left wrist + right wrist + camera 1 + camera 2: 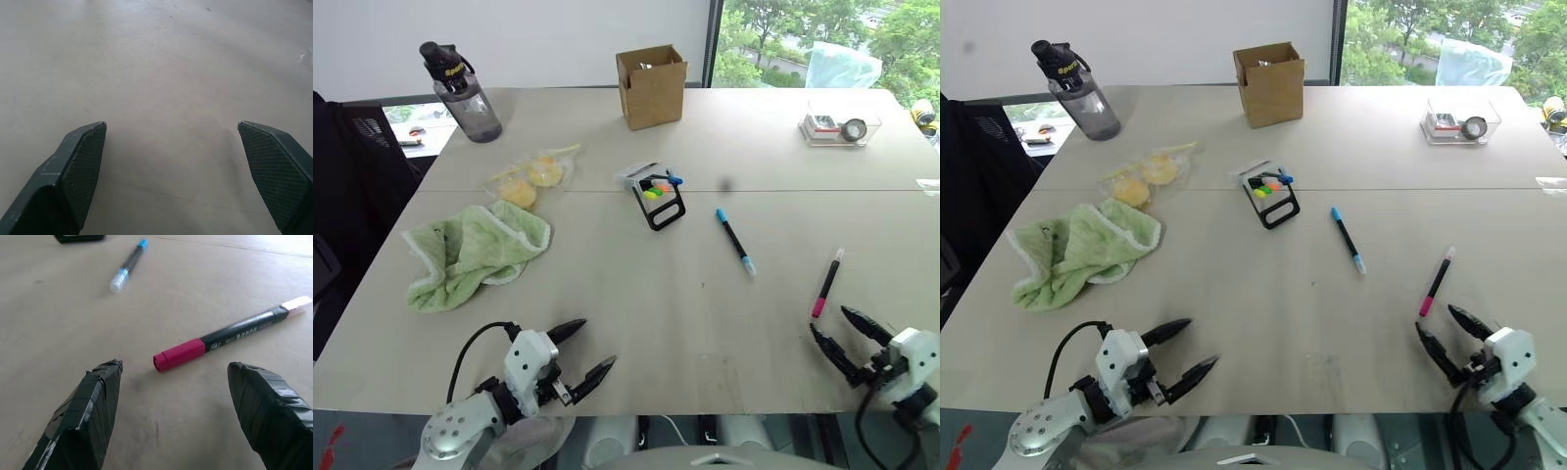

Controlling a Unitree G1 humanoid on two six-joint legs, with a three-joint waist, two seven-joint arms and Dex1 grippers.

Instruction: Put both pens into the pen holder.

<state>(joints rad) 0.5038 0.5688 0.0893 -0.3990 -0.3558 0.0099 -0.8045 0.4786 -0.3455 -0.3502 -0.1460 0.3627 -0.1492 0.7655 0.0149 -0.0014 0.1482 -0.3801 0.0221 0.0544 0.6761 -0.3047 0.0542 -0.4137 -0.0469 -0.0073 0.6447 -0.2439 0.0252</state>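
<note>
1. Nearest the camera, the left gripper (582, 351) hovers low over the bare table (636, 304), fingers spread wide and holding nothing.
2. The right gripper (832, 327) has its fingers apart and empty, just short of the magenta pen (826, 283), not touching it.
3. The blue-capped pen (734, 240) lies flat mid-table, well apart from both grippers.
4. The pen holder (658, 196) lies farther back, near a cardboard box (651, 86).
5. A green cloth (470, 253) sits to the left.
</note>
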